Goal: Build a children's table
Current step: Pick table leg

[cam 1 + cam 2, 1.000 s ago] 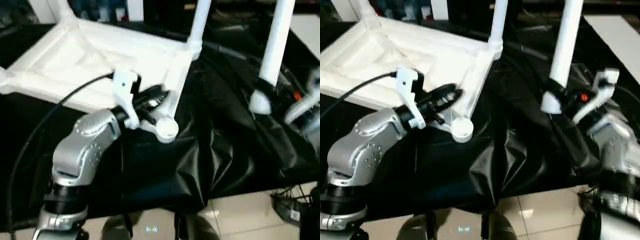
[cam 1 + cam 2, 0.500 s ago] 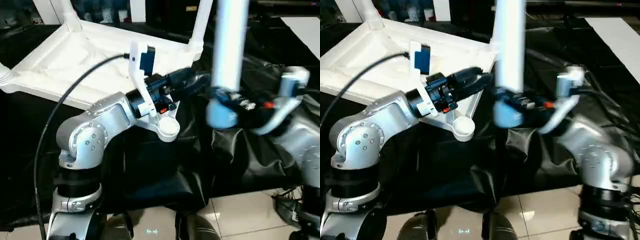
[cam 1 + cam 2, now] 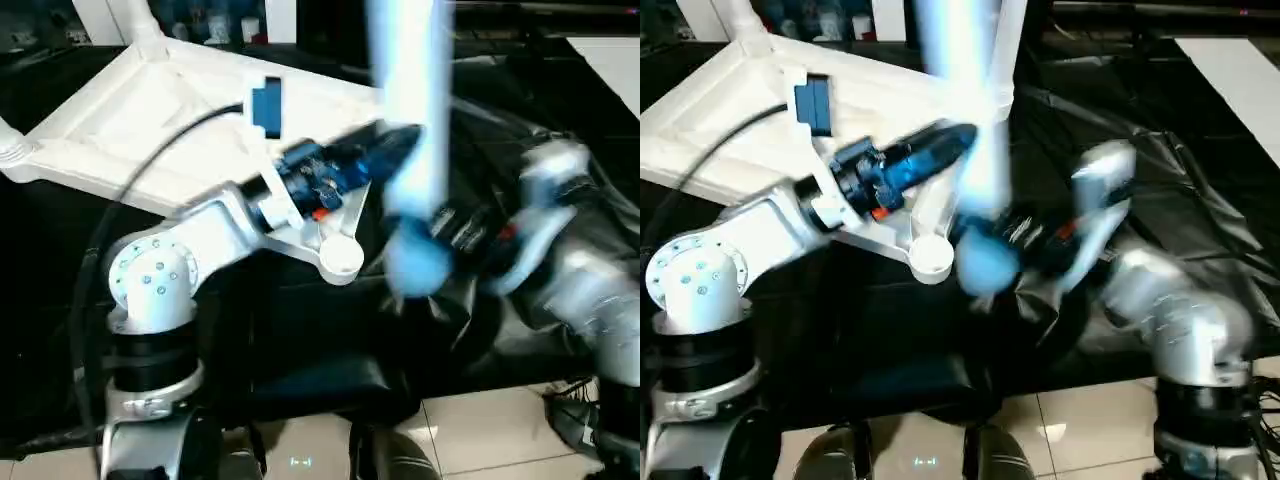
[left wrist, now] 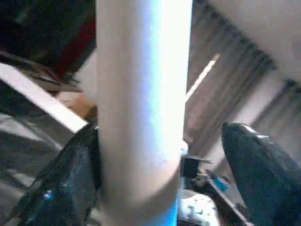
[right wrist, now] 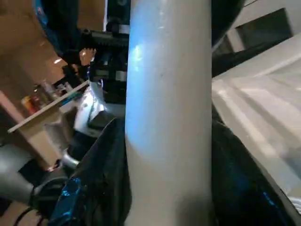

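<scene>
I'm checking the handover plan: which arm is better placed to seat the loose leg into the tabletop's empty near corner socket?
The right. The right gripper is clamped on the leg near its flared end, holding it upright beside the empty socket. The left gripper has its fingers apart around the tube.

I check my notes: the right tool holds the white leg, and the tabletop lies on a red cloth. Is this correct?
Not quite: the cloth is black, not red, as the left eye view shows. The right tool does hold the white leg, and the tabletop lies on that cloth.
</scene>
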Controlling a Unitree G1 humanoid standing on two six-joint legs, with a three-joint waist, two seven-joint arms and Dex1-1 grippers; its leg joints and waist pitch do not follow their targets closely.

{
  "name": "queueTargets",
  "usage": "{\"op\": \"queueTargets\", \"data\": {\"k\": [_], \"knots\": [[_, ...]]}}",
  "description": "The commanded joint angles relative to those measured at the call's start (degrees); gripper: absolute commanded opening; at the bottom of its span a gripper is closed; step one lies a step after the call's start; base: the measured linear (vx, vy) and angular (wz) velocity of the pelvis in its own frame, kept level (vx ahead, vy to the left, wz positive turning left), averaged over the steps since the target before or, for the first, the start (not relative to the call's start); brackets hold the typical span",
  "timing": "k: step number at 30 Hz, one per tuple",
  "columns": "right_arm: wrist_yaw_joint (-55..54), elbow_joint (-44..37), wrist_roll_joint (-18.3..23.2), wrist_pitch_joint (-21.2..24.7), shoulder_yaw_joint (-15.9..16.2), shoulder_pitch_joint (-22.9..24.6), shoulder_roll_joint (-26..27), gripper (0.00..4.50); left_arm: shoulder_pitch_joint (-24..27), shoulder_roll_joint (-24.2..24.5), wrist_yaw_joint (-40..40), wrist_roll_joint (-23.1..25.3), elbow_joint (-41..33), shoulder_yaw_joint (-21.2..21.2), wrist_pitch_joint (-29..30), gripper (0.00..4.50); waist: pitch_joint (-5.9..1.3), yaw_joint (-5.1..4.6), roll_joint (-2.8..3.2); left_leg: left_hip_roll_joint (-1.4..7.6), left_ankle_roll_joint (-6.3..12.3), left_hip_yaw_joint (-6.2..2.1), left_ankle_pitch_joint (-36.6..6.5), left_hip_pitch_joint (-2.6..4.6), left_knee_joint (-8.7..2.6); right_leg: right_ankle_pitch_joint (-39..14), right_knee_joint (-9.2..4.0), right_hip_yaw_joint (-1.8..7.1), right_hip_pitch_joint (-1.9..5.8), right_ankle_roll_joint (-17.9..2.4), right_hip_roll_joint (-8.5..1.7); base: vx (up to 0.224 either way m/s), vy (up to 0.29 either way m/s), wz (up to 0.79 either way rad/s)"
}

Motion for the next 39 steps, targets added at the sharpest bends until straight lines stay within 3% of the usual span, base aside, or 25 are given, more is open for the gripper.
{"op": "queueTargets", "data": {"k": [1,4,6,7,10,12,13,19,27,28,33,39], "knots": [[0.71,-1.27,0.97,1.33,0.79,0.14,-0.67,1.91,-0.73,-0.15,-2.09,-2.59,-0.03,0.28,1.29,4.38,-6.36,0.24,-1.26,-0.01,4.58,-0.26,-4.66,0.87,-2.66,-15.91,-4.22,2.06,4.36,-8.48,-2.91,0.000,0.000,0.00],[2.16,-1.68,1.25,2.73,2.06,0.59,-0.99,1.91,-1.34,0.56,-3.45,-2.13,2.32,-0.01,1.18,4.48,-6.55,0.22,-1.13,0.13,4.55,-0.34,-4.48,1.00,-2.65,-15.80,-4.21,2.05,4.31,-8.16,-2.89,0.000,0.000,0.00],[2.40,-1.44,2.06,3.35,2.23,0.67,-0.93,1.91,-1.98,0.11,-3.39,-5.25,4.10,1.87,1.21,4.50,-6.55,0.26,-1.08,0.07,4.54,-0.33,-4.35,0.98,-2.64,-15.35,-4.15,2.05,4.37,-8.39,-2.89,0.000,0.000,0.00],[2.42,-1.35,2.49,3.56,2.28,0.69,-0.96,1.91,-2.17,0.01,-3.22,-6.91,4.62,2.60,1.52,4.17,-6.67,0.35,-1.16,0.05,4.43,-0.33,-4.27,0.98,-2.58,-14.37,-3.99,2.07,4.49,-9.02,-2.93,0.000,0.000,0.00],[2.79,-0.38,4.35,4.62,2.16,0.55,-0.96,1.91,-2.28,0.66,-4.85,-10.12,4.71,3.50,1.68,4.13,-6.67,0.52,-0.76,0.09,4.61,-0.40,-4.37,0.92,-2.56,-13.15,-3.83,2.04,4.50,-9.87,-2.92,0.000,0.000,0.00],[3.37,0.23,4.56,4.93,2.29,0.46,-1.15,1.91,-2.22,1.04,-5.64,-10.57,4.91,3.58,1.94,4.07,-6.71,0.50,-0.84,0.09,4.85,-0.35,-4.36,0.98,-2.53,-12.67,-3.83,2.04,4.50,-10.24,-2.86,0.000,0.000,0.00],[3.81,1.15,5.02,5.54,2.14,0.25,-1.17,1.91,-1.94,1.46,-6.96,-10.70,5.01,3.55,2.06,3.75,-6.70,0.48,-0.89,0.08,4.85,-0.37,-4.48,0.99,-2.56,-12.85,-3.85,2.02,4.53,-10.28,-2.86,0.000,0.000,0.00],[3.78,3.38,7.64,7.22,0.29,-0.57,-0.47,1.91,-1.37,1.78,-9.76,-13.42,7.02,5.06,1.56,3.35,-6.67,0.56,-0.92,0.12,4.21,-0.37,-4.69,1.08,-2.58,-14.02,-3.92,2.06,4.54,-10.10,-3.00,0.000,0.000,0.00],[4.01,3.23,8.30,7.42,0.56,-0.21,-1.13,1.91,-0.86,2.51,-10.68,-17.36,8.41,6.11,2.09,2.82,-6.65,0.54,-0.89,0.21,4.07,-0.42,-4.51,1.04,-2.63,-12.86,-3.74,2.07,4.57,-10.29,-2.98,0.000,0.000,0.00],[3.94,3.30,8.33,7.41,0.57,-0.25,-1.12,1.91,-0.99,2.66,-11.06,-17.28,8.89,6.21,2.06,2.57,-6.67,0.59,-0.85,0.16,4.10,-0.38,-4.31,1.04,-2.59,-12.56,-3.72,2.11,4.57,-10.28,-2.99,0.000,0.000,0.00],[3.49,3.41,8.40,7.05,0.87,-0.31,-1.22,1.91,-0.98,3.23,-11.34,-16.99,9.89,5.51,1.29,2.18,-6.62,0.61,-0.88,0.13,3.89,-0.37,-4.65,1.08,-2.63,-13.59,-3.85,2.12,4.56,-9.80,-3.02,0.000,0.000,0.00],[3.43,3.45,8.07,6.73,1.14,-0.30,-1.41,1.91,-0.49,4.92,-12.89,-14.28,9.24,3.19,0.91,1.95,-6.59,0.64,-0.79,0.20,3.83,-0.45,-4.39,1.09,-2.70,-12.94,-3.72,2.12,4.55,-9.95,-3.07,0.000,0.000,0.00]]}}
